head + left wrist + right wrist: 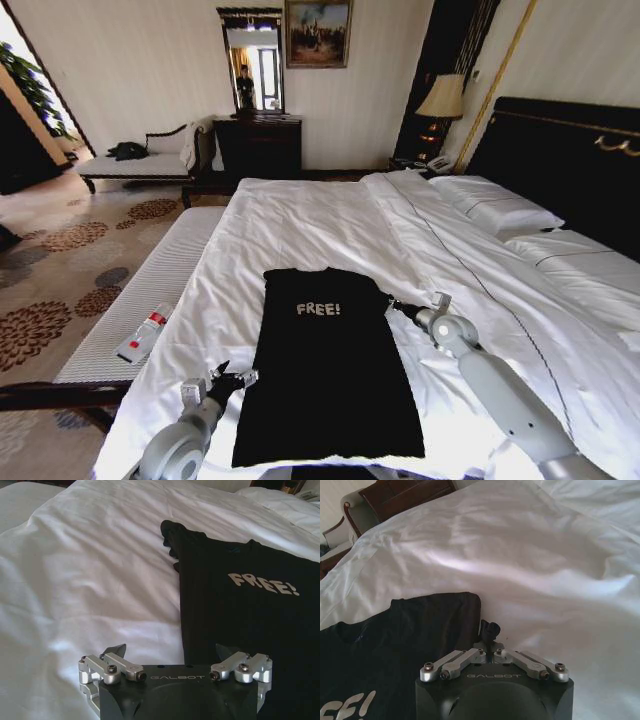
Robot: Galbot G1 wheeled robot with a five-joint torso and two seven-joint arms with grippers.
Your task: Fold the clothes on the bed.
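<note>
Left gripper (233,378) spread open, right gripper (391,303) closed on the top's sleeve edge, black top (326,365) flat on bed (300,220)

The black soft-cloth top with white "FREE!" lettering (325,370) looks matt and smooth, its print flat and chalky. It lies on the white cloth duvet (300,225) of the bed, which is rumpled with a faint sheen. Beside the top, the left hand (170,651) and the right hand (490,629) show brushed silvery metal links on matt black casings. Beyond the top, the tall headboard (560,160) is dark glossy wood.
</note>
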